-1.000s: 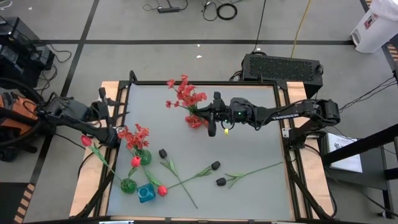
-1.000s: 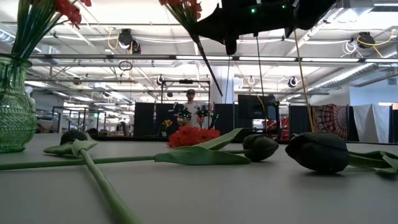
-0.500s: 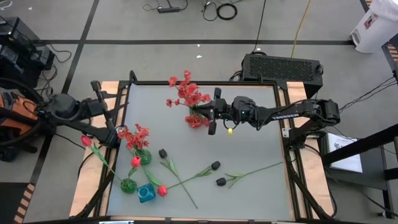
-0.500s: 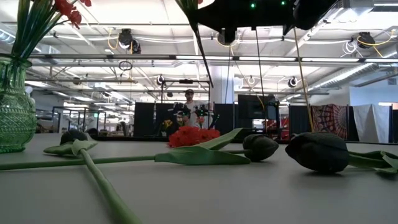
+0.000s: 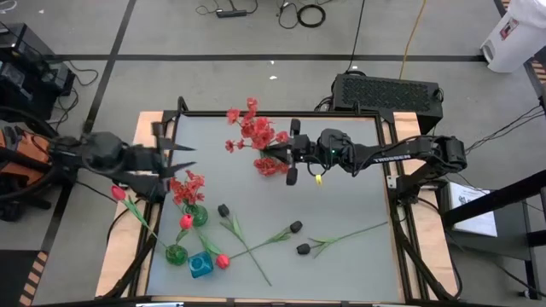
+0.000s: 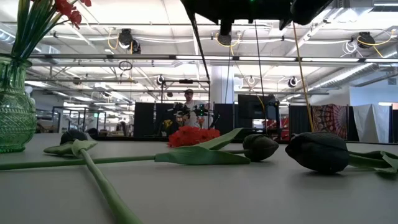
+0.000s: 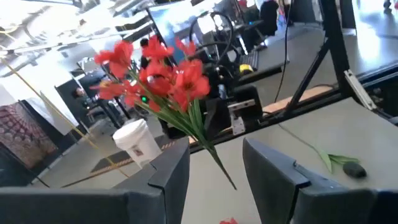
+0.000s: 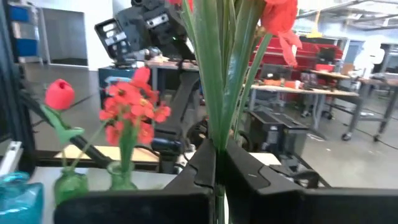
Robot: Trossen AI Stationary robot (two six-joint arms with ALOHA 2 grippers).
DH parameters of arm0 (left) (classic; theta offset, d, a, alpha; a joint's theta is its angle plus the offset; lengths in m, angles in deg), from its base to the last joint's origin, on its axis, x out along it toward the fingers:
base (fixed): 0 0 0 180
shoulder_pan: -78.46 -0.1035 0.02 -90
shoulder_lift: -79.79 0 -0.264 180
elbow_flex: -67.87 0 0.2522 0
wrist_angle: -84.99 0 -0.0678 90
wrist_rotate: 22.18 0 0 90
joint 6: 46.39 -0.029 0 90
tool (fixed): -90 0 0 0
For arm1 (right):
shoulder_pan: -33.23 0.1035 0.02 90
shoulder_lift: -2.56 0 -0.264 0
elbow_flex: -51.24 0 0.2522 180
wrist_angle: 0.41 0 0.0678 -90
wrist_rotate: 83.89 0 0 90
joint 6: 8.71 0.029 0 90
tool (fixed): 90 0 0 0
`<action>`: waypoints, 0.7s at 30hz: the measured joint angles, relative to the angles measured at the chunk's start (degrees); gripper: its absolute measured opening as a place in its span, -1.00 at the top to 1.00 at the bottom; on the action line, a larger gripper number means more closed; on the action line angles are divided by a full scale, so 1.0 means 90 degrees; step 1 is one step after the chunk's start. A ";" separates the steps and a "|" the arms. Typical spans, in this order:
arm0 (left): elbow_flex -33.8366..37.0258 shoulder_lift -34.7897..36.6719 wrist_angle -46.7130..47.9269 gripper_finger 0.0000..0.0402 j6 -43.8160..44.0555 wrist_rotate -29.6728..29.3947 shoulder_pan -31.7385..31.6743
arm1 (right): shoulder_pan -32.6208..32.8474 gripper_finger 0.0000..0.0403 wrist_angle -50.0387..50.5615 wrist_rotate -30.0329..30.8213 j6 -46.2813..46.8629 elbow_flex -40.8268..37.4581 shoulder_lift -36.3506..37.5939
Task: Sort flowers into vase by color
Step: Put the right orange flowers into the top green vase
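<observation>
The left gripper has swung in over the table's left edge, fingers spread and holding nothing. The right gripper, over the table's far middle, pinches the stems of a frilly red flower bunch. Black buds lie on the near table.

Held red spray's blooms cut off above the low view
</observation>
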 joint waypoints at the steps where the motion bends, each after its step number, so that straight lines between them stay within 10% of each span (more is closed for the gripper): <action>1: 0.0000 -0.0186 -0.0155 0.22 0.0001 -0.0001 -0.0016 | 0.0015 0.96 0.0026 -0.0019 0.0004 0.0038 0.0000; 21: 0.0005 -0.2475 -0.2889 0.22 0.2088 0.1261 -0.0953 | 0.0837 0.96 -0.0248 -0.0139 -0.0746 0.0119 0.0000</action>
